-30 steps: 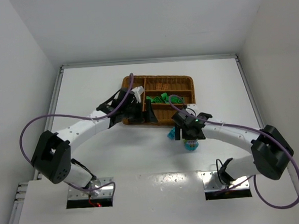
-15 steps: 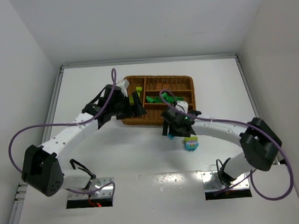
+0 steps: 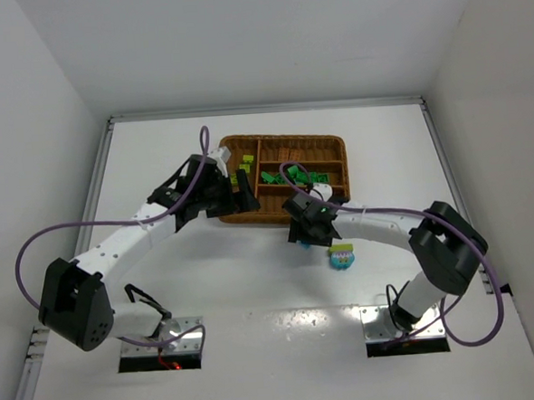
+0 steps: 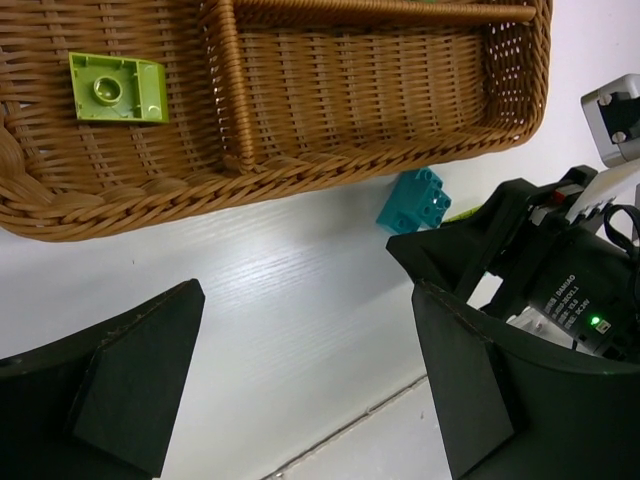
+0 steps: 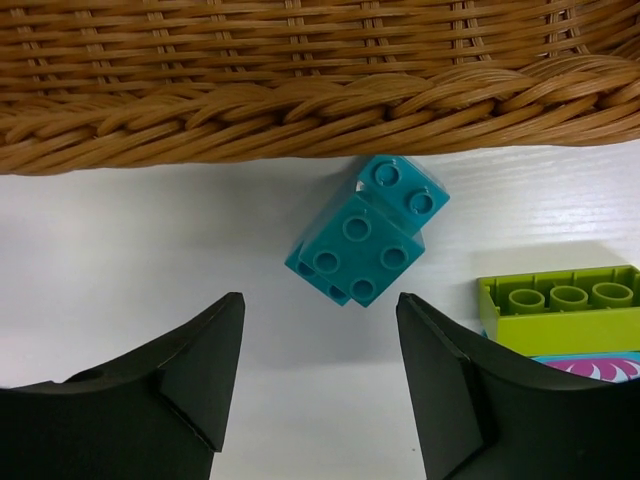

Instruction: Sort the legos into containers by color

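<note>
Two sets of fingers, both empty. On the right arm, the right fingers (image 5: 170, 390) are spread partway and hang over a cyan brick (image 5: 365, 245). It lies tilted on the white surface (image 5: 130, 230), just beside the near rim of the wicker tray (image 5: 300, 120), with no contact visible. To its right a lime brick (image 5: 560, 305) sits on a patterned piece. Over the tray's near edge, the left fingers (image 4: 110, 390) are wide apart. A few lime pieces lie in the left compartment, green bricks (image 3: 288, 175) in a middle one.

white table (image 3: 156, 161), plain white walls (image 3: 239, 38) on three sides
</note>
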Motion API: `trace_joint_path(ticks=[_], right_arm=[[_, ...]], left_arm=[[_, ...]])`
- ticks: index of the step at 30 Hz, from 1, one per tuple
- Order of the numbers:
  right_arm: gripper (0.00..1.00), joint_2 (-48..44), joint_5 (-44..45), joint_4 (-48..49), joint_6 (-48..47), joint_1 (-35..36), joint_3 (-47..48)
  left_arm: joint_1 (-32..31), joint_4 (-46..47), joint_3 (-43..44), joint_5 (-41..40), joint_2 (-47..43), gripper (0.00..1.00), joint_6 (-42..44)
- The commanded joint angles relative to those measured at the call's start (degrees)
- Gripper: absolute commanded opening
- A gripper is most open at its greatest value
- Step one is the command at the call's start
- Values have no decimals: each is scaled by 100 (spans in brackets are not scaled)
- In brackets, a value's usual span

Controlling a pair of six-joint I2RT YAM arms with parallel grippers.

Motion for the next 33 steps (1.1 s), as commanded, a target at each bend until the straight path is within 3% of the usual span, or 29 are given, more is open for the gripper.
trace_joint_path(ticks=[1, 8, 24, 29, 33], right_arm=[[63, 66, 202, 164, 140, -29, 238], [62, 338, 528, -20, 140, -82, 493], [34, 410, 941, -143, 79, -82, 608], [33, -239, 705, 225, -237, -3, 301], [33, -1276, -242, 954, -676, -3, -559]], left_arm=[[25, 60, -77, 42, -104, 92, 18], [25, 174, -77, 95, -104, 92, 18], [25, 174, -130, 148, -104, 92, 71], [25, 174, -130, 148, -104, 92, 71], [25, 174, -130, 296, -52, 92, 124]])
